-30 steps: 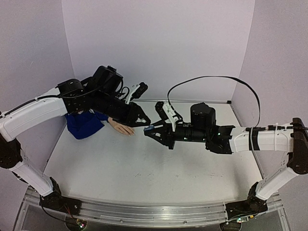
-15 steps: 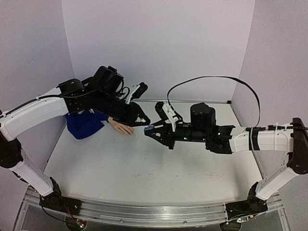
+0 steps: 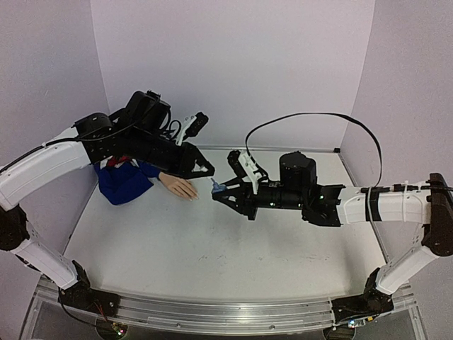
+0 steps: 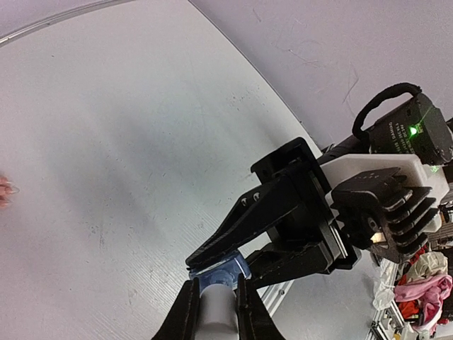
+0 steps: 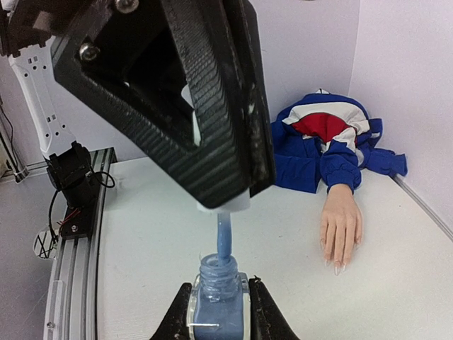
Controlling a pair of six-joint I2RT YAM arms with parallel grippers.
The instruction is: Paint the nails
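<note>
Right pincer (image 5: 218, 315) pinches the blue bottle (image 5: 218, 280), left pincer (image 4: 216, 312) clamps the white brush cap (image 5: 225, 204) just above it, and I see the nails (image 5: 334, 265) resting on the desk (image 5: 156, 234) near the sleeve (image 5: 322, 134).

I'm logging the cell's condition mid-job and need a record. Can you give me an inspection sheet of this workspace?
Surface: white table, faint scuffs.
Job's things: mannequin hand lies flat, out of a blue, red and white sleeve; nails too small to judge paint. The blue bottle is open, brush stem in its neck.
Clutter: none on the table; heaped cloths beyond the rail.
Grippers: left gripper shut on white cap above the bottle; right gripper shut on the bottle.
Cables: black cable arcs over right arm, off the table.
Surroundings: lilac walls; metal rail at near edge.
</note>
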